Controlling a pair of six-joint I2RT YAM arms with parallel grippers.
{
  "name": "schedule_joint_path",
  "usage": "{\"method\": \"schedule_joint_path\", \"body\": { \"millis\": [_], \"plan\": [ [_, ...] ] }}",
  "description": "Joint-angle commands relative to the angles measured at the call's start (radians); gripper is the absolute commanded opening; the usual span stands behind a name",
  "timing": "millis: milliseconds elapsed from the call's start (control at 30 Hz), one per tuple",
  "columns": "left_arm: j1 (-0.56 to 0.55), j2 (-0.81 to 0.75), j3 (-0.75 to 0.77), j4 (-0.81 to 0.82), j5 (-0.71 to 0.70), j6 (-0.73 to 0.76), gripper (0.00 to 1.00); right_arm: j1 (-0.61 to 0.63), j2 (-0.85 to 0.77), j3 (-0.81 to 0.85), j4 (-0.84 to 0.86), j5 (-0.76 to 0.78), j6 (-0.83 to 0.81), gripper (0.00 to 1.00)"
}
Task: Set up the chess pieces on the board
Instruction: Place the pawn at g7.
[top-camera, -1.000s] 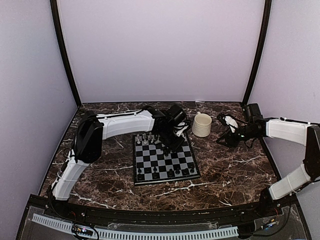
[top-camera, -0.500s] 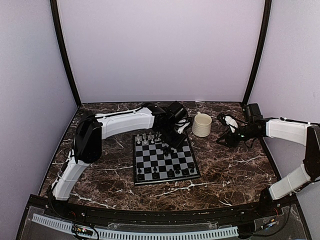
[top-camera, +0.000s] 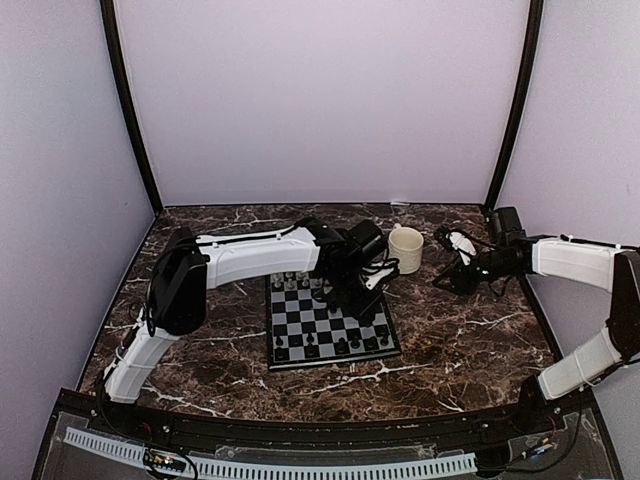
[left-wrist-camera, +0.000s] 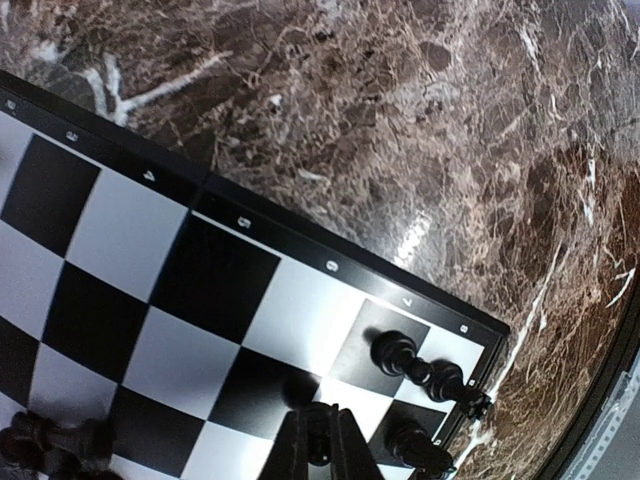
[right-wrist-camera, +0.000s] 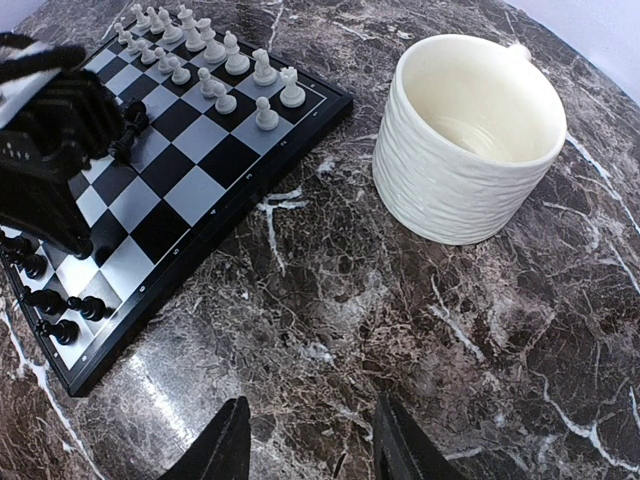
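Nearest me, black pieces (top-camera: 340, 344) line the near edge of the board (top-camera: 322, 322). My left gripper (left-wrist-camera: 317, 432) is pinched tight on what looks like another black piece (right-wrist-camera: 128, 128), low over the squares, I'd guess to seat it. Beyond, white pieces (right-wrist-camera: 225, 70) fill the far rows. My right gripper (right-wrist-camera: 315, 450) hangs spread and empty near the mug (right-wrist-camera: 465, 140). Underneath is a dark marble tabletop (top-camera: 460, 340), and around it lilac walls (top-camera: 320, 100).

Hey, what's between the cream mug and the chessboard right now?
Nothing stands there: the right wrist view shows only bare marble tabletop between the mug and the board.
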Motion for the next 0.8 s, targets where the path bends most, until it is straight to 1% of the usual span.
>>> {"method": "schedule_joint_path", "body": {
  "millis": [0, 767],
  "plan": [
    [0.0, -0.065, -0.041, -0.036, 0.042, 0.016, 0.05, -0.004, 0.005, -0.006, 0.011, -0.004, -0.006, 0.43],
    [-0.005, -0.064, -0.075, -0.031, 0.089, 0.005, 0.06, -0.004, 0.003, -0.006, 0.011, -0.003, -0.008, 0.43]
  ]
}}
